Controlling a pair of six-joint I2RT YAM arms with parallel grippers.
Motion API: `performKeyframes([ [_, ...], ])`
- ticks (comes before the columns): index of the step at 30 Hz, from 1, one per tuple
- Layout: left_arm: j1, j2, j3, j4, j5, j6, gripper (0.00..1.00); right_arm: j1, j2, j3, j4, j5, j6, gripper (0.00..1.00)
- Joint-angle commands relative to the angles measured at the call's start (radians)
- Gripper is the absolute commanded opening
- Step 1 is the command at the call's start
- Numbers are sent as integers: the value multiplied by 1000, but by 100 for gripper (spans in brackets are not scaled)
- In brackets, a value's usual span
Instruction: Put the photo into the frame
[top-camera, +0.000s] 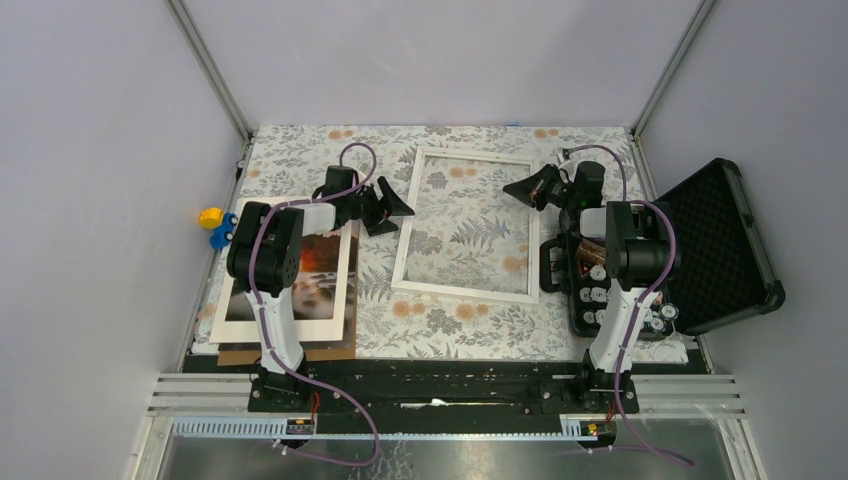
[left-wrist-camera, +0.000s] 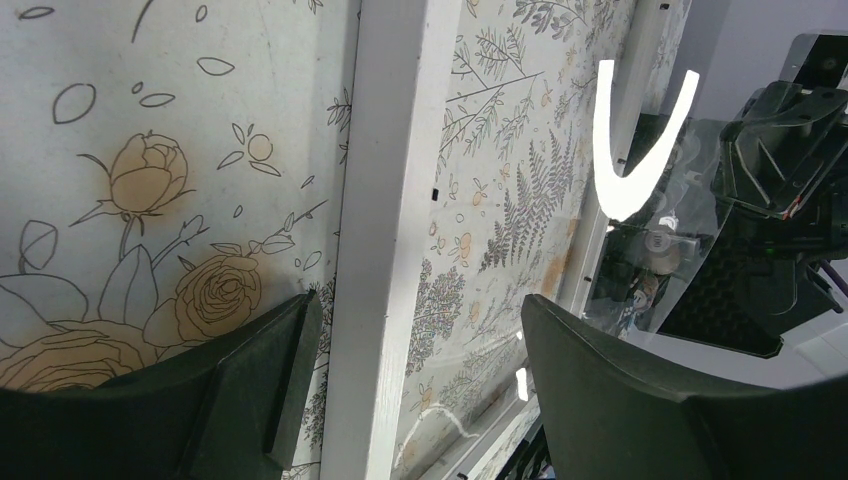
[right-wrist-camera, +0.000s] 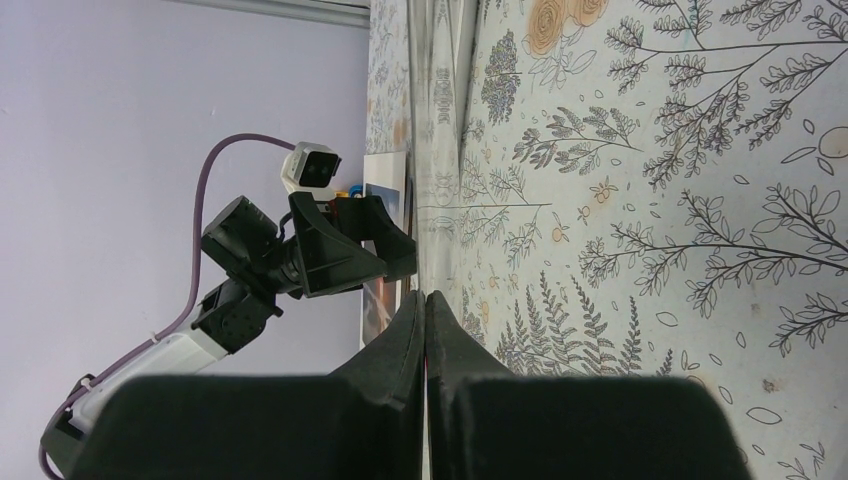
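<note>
Nearest item: black mounting rail (top-camera: 450, 385) on the bench's (top-camera: 300, 150) near edge, carrying both arm bases.

1. Toy (top-camera: 213, 225), yellow and blue, at the bench's left edge.
2. Brown backing board (top-camera: 238, 355), one corner showing from under the mat.
3. White mat (top-camera: 240, 310), lying flat.
4. Photo (top-camera: 322, 268), seen within the mat's window and partly hidden by the left arm. Its long axis runs away from the arm bases. Whether it sits under or on the mat cannot be told.
5. Left fingers (top-camera: 395, 205), apart and empty, straddling the frame's left bar.
6. Frame (top-camera: 465, 291), flat at bench centre, just right of the mat, with its long axis parallel to the photo's.
7. Right fingers (top-camera: 527, 190), pressed together on a thin clear sheet, at the frame's right bar.
8. Black case (top-camera: 720, 240), open, at the far right.

Governing relation: the photo lies left of the left fingers and nearer the bases. The left arm is the nearer one, and the right arm would have to cross the frame.

View notes: the top and right wrist views show the photo and frame together. The left wrist view alone shows one finger on each side of the bar. The right wrist view alone confirms that the right tips are closed.
</note>
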Motion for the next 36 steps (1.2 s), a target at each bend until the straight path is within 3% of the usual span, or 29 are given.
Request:
performKeyframes([
  [1,1,22,15,13,-12,11,80,5,-20,7,35,-1,-9,0],
  [15,1,25,16,13,-10,11,80,7,-78,-40,29,13,-30,0],
  [36,3,25,17,13,-7,11,80,9,-35,-29,-46,30,-53,0],
])
